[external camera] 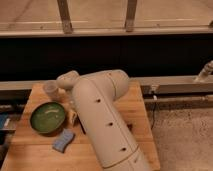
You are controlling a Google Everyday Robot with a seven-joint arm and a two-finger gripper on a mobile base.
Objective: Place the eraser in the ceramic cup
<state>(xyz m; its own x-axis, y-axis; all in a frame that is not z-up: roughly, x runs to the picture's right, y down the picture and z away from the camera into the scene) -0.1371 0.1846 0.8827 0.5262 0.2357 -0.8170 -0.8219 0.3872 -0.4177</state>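
no eraser pokes out of the cup [51, 89], upper left. the arm [100, 115] in the middle hides eraser and gripper, jaws open. grab and drop are left to do.

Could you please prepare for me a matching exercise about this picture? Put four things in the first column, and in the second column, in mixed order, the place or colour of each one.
Column A
1. ceramic cup
2. green bowl
3. blue sponge
4. gripper

Column B
a. closest to the viewer, in front of the bowl
b. just right of the bowl, partly hidden by the arm
c. pale, behind the bowl, beside the wrist
d. wide and round, between cup and sponge

Pairs: 1-c, 2-d, 3-a, 4-b
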